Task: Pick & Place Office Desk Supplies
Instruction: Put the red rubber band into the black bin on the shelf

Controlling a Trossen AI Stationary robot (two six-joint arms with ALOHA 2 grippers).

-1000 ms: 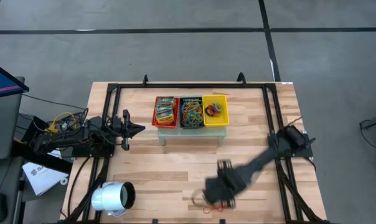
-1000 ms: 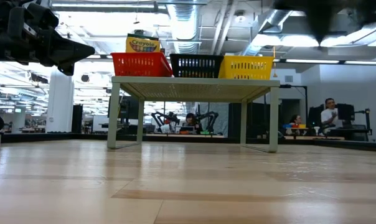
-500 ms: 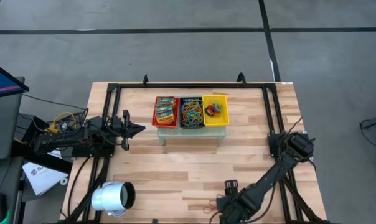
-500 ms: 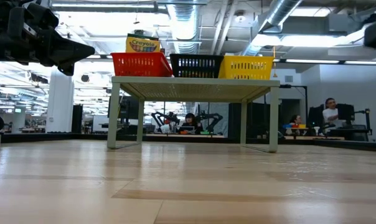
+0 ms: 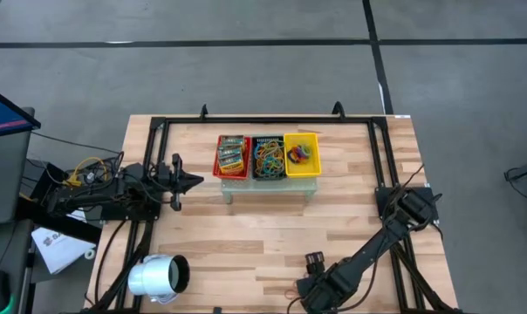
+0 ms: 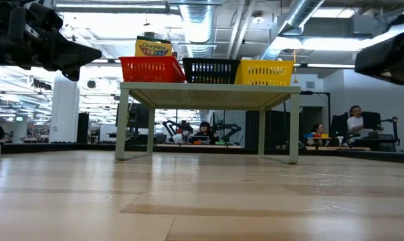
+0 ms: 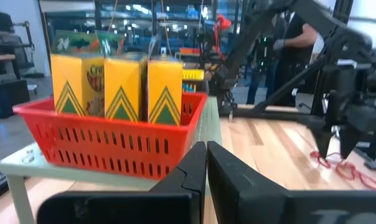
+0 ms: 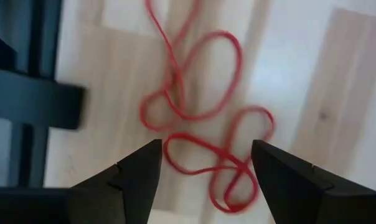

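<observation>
Red rubber bands (image 8: 200, 143) tangled, right hand (image 8: 203, 171) spread above

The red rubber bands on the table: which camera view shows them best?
The right wrist view: the red rubber bands lie tangled on the wood, filling the picture between the open right gripper. The left wrist view shows them far off, under that gripper. The high view shows only a red trace. The low view shows none.
</observation>
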